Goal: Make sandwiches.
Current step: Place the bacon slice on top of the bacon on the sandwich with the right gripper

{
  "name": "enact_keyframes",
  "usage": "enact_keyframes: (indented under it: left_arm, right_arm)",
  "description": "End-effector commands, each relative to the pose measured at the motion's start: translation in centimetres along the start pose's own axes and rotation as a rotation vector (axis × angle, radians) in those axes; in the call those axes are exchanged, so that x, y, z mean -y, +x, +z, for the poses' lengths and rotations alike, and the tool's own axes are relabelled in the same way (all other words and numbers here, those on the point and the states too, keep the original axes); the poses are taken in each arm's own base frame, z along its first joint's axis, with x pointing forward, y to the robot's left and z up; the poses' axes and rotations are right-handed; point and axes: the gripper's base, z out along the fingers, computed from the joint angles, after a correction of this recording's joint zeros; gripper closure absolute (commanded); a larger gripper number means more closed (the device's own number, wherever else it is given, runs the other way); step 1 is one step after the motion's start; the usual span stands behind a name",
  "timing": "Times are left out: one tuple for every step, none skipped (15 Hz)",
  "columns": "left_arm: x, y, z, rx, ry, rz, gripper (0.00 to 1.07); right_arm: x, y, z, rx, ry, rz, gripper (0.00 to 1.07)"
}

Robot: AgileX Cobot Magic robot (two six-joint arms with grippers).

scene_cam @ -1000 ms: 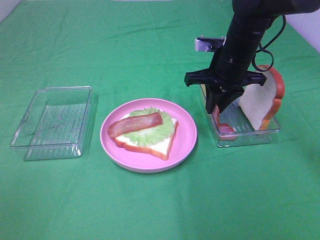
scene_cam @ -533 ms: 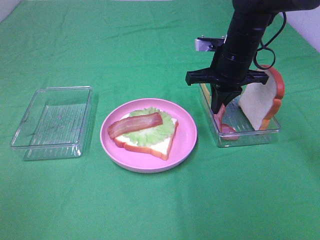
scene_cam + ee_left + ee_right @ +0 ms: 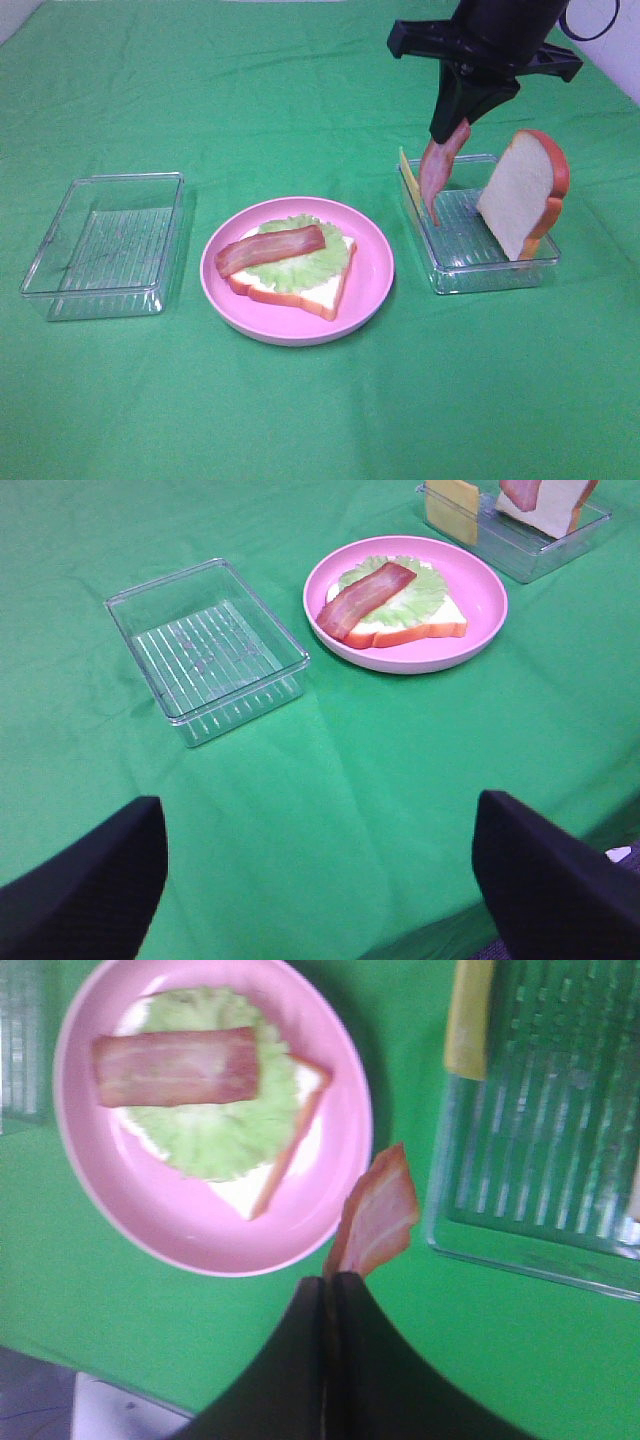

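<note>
- Reddish bacon strip point(image 3: 437, 170) hangs vertically, pinched by right gripper point(image 3: 455, 122)
- Its target, the plate point(image 3: 380, 262), lies left, slightly nearer
- Idle left gripper point(image 3: 320, 880) spread, empty, well apart

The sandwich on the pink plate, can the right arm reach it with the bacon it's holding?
Probably yes. The right gripper, shut on the bacon strip, hangs raised beside the tray, with only bare cloth between it and the plate. The left gripper is open, well away.
</note>
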Motion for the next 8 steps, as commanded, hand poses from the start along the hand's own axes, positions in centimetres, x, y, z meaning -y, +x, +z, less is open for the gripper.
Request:
enact_keyframes:
  left_arm:
    - [0.0, 0.1, -0.3, 0.030, 0.002, 0.004, 0.27]
    - [0.0, 0.1, -0.3, 0.030, 0.002, 0.004, 0.27]
    - [0.0, 0.1, -0.3, 0.030, 0.002, 0.004, 0.27]
    - [0.0, 0.1, -0.3, 0.030, 0.002, 0.004, 0.27]
    - [0.0, 0.1, -0.3, 0.030, 0.002, 0.004, 0.27]
    - [0.0, 0.1, -0.3, 0.030, 0.002, 0.004, 0.27]
    - [0.0, 0.1, -0.3, 0.030, 0.002, 0.004, 0.27]
    - [0.0, 0.1, -0.3, 0.030, 0.002, 0.004, 0.27]
  right_arm:
    - [-1.2, 1.0, -1.0, -0.054, -0.107, -0.038, 1.07]
    - [-2.1, 0.9, -1.1, -0.047, -0.212, -0.051, 1.07]
    - [-2.8, 0.8, -1.0, -0.046, -0.292, -0.072, 1.07]
    - [-4.6, 0.3, -0.1, -0.027, -0.417, -0.105, 1.07]
    - [-6.4, -0.2, 1.3, -0.004, -0.459, -0.121, 1.07]
    - [-7.1, -0.4, 2.1, 0.002, -0.467, -0.126, 1.07]
    - [-8.7, -1.1, 4.5, 0.040, -0.465, -0.125, 1.07]
    - [-8.7, -1.1, 4.5, 0.040, -0.465, -0.125, 1.07]
